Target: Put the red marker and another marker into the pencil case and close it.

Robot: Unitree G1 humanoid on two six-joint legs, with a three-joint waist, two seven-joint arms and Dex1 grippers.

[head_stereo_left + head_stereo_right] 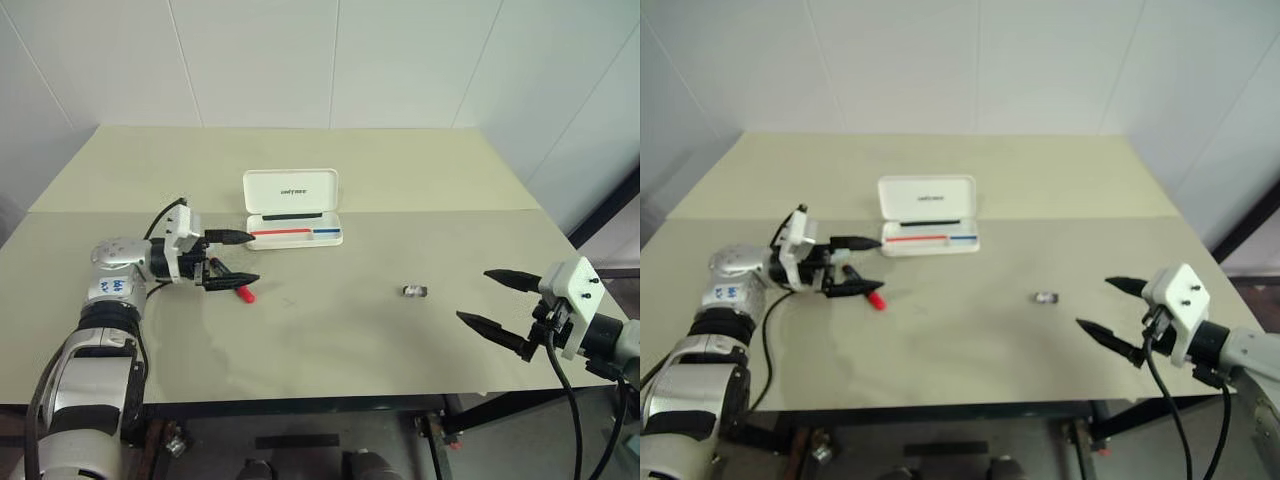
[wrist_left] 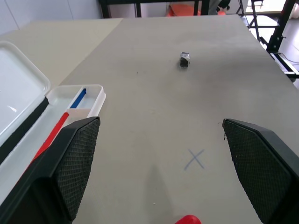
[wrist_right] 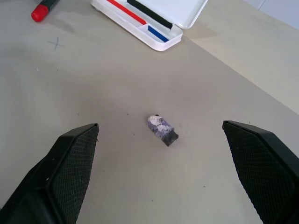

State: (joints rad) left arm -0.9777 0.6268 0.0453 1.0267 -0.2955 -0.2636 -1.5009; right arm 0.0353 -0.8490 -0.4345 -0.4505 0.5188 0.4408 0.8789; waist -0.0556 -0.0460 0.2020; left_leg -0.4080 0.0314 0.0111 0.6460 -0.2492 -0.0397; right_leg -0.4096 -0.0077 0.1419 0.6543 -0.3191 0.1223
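Table [image 1: 400, 340]: matte, pale olive-beige top w/ a seam running across it behind the case, plus a small pen-drawn X [image 2: 195, 159] on the surface.

Case [image 1: 292, 207]: white hard plastic, rectangular w/ rounded corners, hinged. I see it open, lid standing up at the back, tray lying flat on the table. Small black lettering on the lid, too tiny for me to read. Inside the tray: a black strip at the back, then a thin red-and-blue stripe along the front.

Red marker [image 1: 244, 293]: long, slim, black w/ a glossy red end. It lies flat on the table in front of the case and off to the left, just under my left gripper [image 1: 231, 260].

L gripper: black fingers w/ cross-hatched pads [image 2: 77, 163], spread wide, holding nothing, pointing across the table w/ the far finger near the case's left end.

Right gripper [image 1: 503, 303]: same black textured fingers on a white housing, also spread wide and empty, hovering over the table's right front edge.

Between the two, well apart from the case: a small block [image 3: 162, 129], clear/silvery w/ a dark end, rough-looking, lying on the table.
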